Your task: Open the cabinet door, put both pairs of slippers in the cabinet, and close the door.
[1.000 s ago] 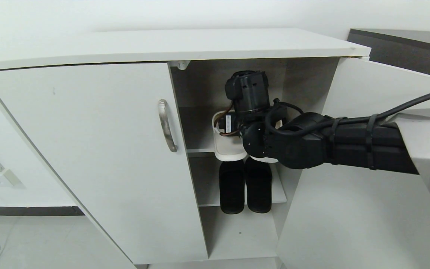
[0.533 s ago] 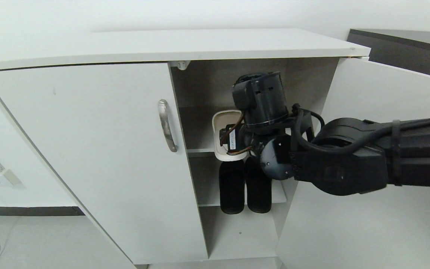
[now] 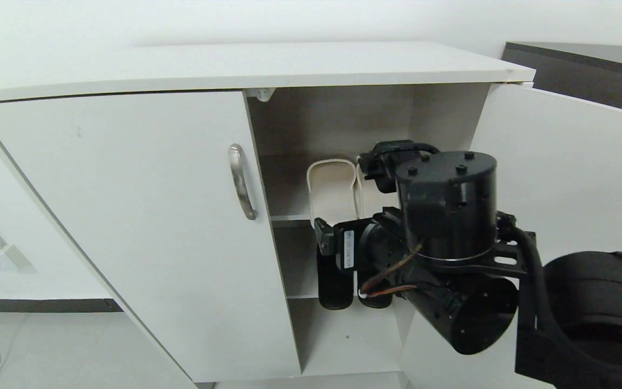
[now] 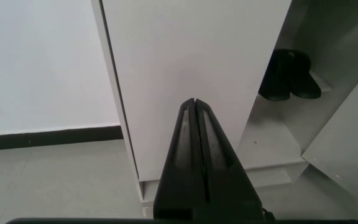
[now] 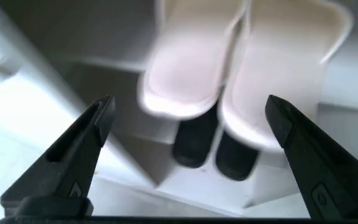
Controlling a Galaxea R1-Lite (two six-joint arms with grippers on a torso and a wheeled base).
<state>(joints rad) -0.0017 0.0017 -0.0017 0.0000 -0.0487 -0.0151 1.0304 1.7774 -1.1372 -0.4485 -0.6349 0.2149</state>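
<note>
- The white slippers point(image 3: 332, 186) lie side by side on the upper shelf of the cabinet point(image 3: 246, 65)
- The black slippers point(image 3: 335, 289) sit as a pair on the shelf below
- The right end effector point(image 5: 189, 104) is released, its fingers spread wide and empty, in front of the open compartment, facing the white pair
- The left end effector point(image 4: 194, 107) is clenched on nothing, low before the closed left door point(image 3: 127, 216)
- The right door point(image 3: 559, 162) stands swung open
</note>
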